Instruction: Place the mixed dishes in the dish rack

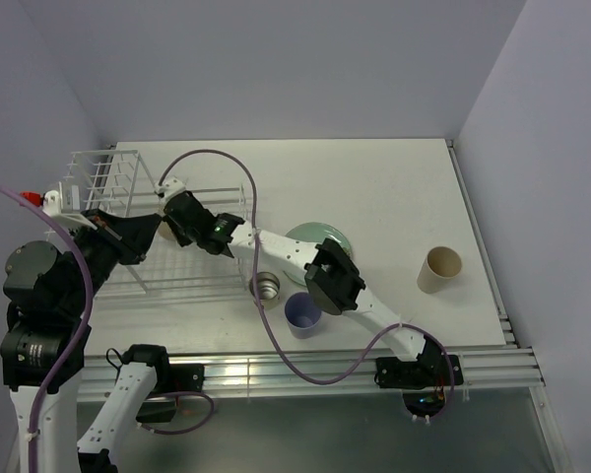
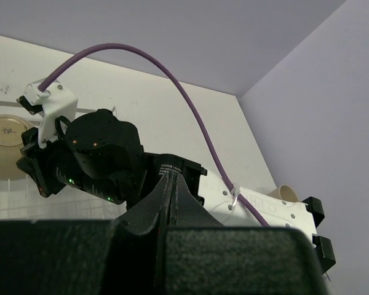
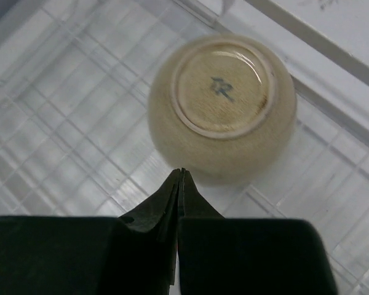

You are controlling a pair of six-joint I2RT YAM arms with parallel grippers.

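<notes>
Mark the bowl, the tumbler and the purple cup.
bowl (image 3: 221,92): right wrist view, on its upturned base.
tumbler (image 1: 443,263): top view, inside its open mouth.
purple cup (image 1: 301,311): top view, inside its opening.

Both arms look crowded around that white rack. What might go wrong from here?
1. The arms may bump: the shut left gripper points straight at the right arm, close by, at the dish rack.
2. Pulling back, the right arm could knock the small steel cup or the lavender cup, which stand right beside it.
3. The shut right gripper hangs next to the upturned cream bowl and might nudge it.
</notes>
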